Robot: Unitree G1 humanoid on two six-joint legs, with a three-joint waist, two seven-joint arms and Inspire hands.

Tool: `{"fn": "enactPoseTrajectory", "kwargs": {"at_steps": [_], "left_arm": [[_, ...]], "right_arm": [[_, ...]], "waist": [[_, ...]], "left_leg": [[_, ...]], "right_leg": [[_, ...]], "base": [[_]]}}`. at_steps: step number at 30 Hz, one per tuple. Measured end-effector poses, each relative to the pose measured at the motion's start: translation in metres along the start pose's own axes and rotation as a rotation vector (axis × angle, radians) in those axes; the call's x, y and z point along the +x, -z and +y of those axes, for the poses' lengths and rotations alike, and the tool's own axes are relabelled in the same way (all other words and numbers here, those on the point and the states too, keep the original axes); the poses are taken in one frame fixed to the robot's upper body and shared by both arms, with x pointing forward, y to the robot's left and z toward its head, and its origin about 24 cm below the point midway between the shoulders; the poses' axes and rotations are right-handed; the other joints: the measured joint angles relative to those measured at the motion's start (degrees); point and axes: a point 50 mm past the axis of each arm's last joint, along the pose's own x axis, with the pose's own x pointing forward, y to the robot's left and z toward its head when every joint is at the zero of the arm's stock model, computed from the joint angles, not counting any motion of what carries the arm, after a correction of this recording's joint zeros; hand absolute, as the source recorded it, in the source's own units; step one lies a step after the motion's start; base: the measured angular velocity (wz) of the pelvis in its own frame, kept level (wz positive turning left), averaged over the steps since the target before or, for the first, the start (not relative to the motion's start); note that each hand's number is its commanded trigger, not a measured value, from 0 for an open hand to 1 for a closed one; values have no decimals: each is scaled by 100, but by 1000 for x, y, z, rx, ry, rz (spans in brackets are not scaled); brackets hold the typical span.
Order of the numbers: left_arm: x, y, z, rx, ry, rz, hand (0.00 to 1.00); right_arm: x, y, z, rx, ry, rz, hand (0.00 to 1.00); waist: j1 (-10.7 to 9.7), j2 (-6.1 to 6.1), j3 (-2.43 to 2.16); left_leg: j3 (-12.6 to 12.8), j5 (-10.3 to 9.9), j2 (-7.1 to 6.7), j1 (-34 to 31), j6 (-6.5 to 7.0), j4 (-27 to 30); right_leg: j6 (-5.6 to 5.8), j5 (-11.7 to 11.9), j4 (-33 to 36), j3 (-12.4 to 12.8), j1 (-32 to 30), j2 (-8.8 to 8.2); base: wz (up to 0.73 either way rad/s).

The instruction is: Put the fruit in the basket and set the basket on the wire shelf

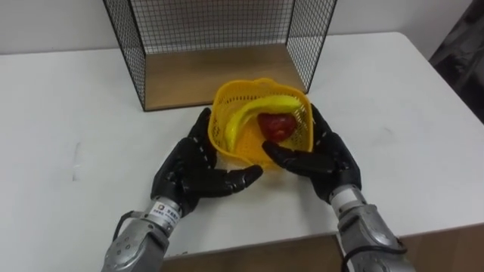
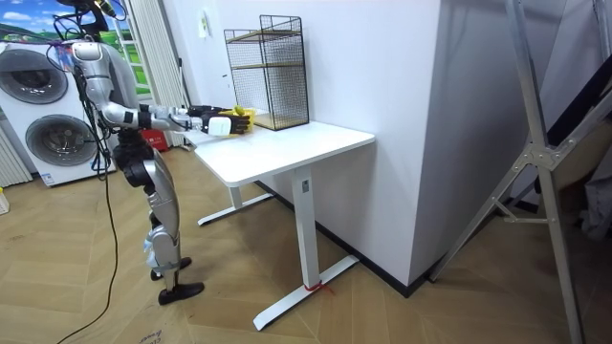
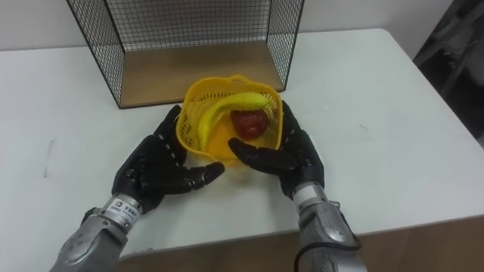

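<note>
A yellow mesh basket [image 1: 231, 113] [image 3: 198, 113] is held between my two hands above the white table, just in front of the wire shelf [image 1: 219, 38] [image 3: 189, 38]. Inside it lie a yellow banana [image 1: 253, 115] [image 3: 219, 109] and a red fruit [image 1: 278, 125] [image 3: 248, 123]. My left hand [image 1: 198, 168] [image 3: 155, 170] presses the basket's left side with straight fingers, thumb under the front rim. My right hand [image 1: 321, 155] [image 3: 287, 159] presses the right side the same way. In the room view the basket [image 2: 241, 116] and hands [image 2: 212, 119] are held out over the table by the shelf [image 2: 268, 72].
The shelf's wooden floor [image 1: 219, 75] lies directly behind the basket, open at the front. The table [image 1: 393, 113] has bare room left and right. Its front edge [image 1: 302, 240] runs close under my wrists. In the room view washing machines [image 2: 43, 105] stand behind me.
</note>
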Motion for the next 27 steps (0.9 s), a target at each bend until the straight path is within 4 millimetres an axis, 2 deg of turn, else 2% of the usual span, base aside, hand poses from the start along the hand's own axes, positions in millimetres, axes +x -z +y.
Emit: {"fn": "enactPoseTrajectory", "kwargs": {"at_steps": [4,16,18,27], "left_arm": [[1,-3,0,3,-21,-14,0],[3,-8,3,2,-75,-35,0],[7,-12,2,7,-80,-52,0],[13,-30,-4,15,-84,-142,0]], "right_arm": [[6,-7,5,-42,-22,-19,0],[10,-7,12,-81,-51,-17,0],[10,-7,13,-79,-52,-18,0],[23,-22,25,-45,-79,-71,0]], "waist": [[124,-4,-1],[252,-20,0],[264,-28,5],[270,-32,6]], "left_leg": [[3,0,9,-10,0,-10],[-60,0,11,-16,0,-12],[-144,0,7,-5,0,-9],[-186,1,2,-17,-1,31]], "right_leg": [[0,0,-1,-8,-15,-6],[1,-1,-17,-98,3,-19],[1,-1,-22,-179,53,-27],[2,-1,-22,-221,84,-35]], "base": [[0],[2],[17],[3]]}}
